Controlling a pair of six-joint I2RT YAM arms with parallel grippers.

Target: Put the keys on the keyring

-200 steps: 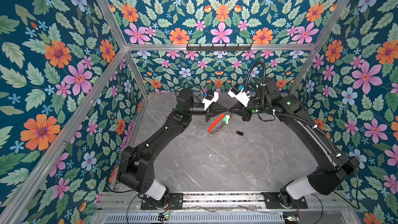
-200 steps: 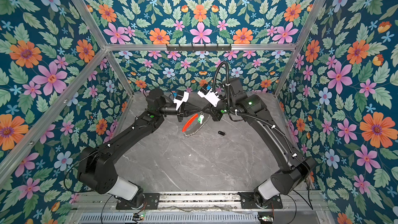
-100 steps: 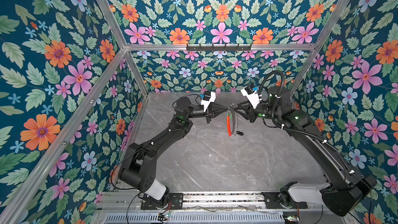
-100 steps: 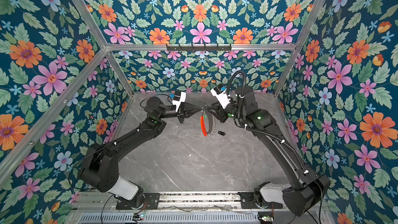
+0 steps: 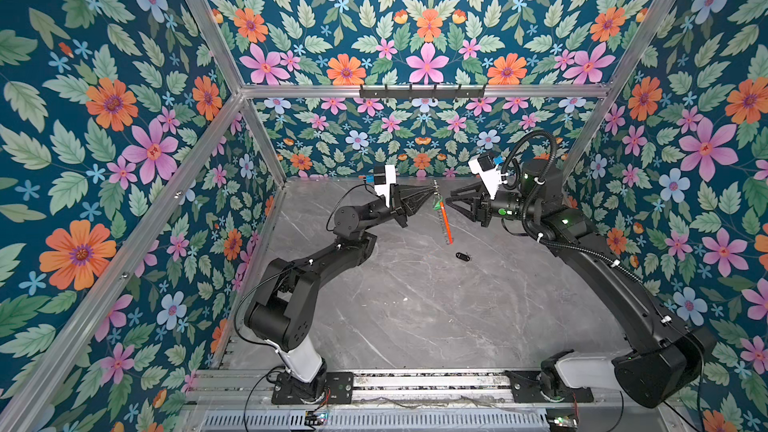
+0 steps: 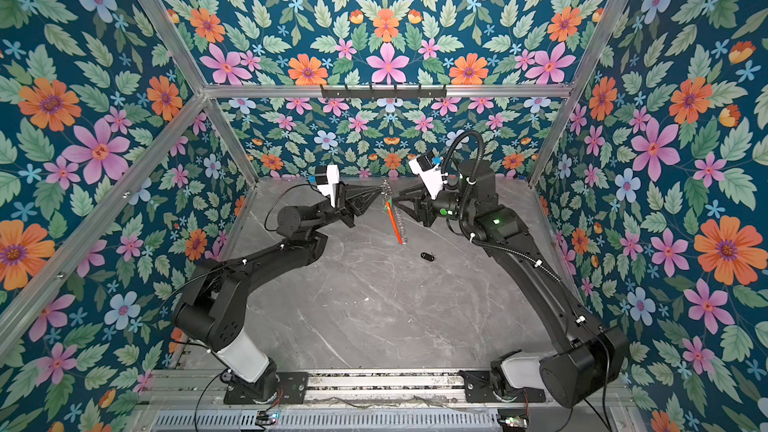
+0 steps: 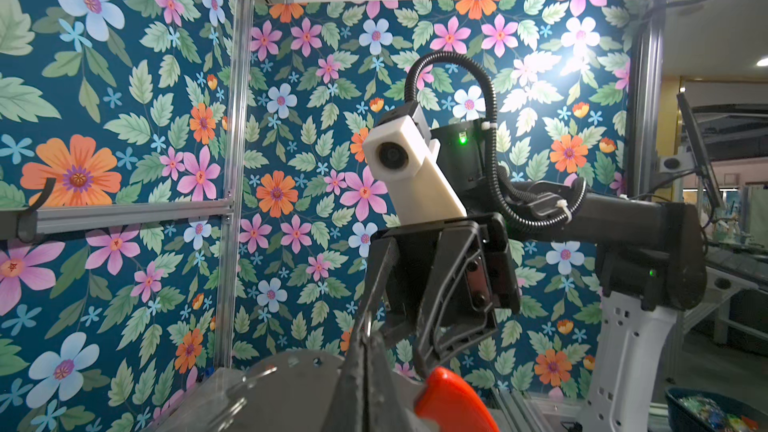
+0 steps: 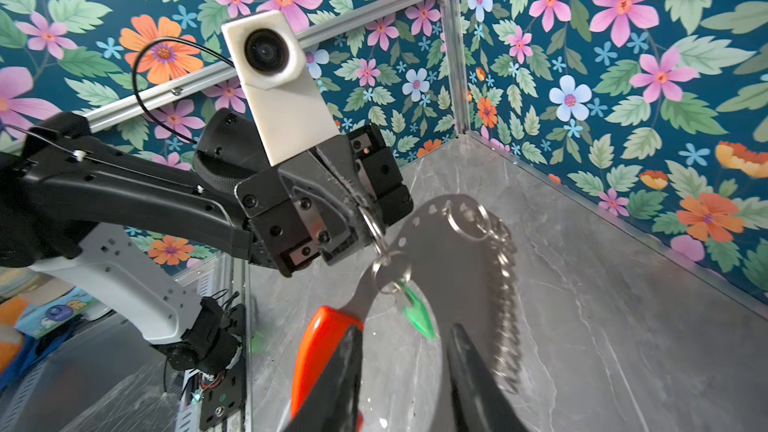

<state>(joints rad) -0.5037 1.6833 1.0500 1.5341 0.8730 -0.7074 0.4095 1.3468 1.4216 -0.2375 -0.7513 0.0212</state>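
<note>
The keyring hangs edge-on above the table from my left gripper, which is shut on one of its small split rings. Its grey plate and orange arc show in the right wrist view, and the green-tagged key dangles from a ring beside the pinched one. My right gripper stands open just right of the keyring, holding nothing. The black-fob key lies on the table below.
Grey marble tabletop enclosed by flowered walls with aluminium posts. A black hook rail runs along the back wall's frame. The two arms meet near the back middle of the table.
My right gripper has opened and let go of the keyring. Both arms rose and moved back, and the keyring swung from slanted to hanging straight down from the left gripper.
</note>
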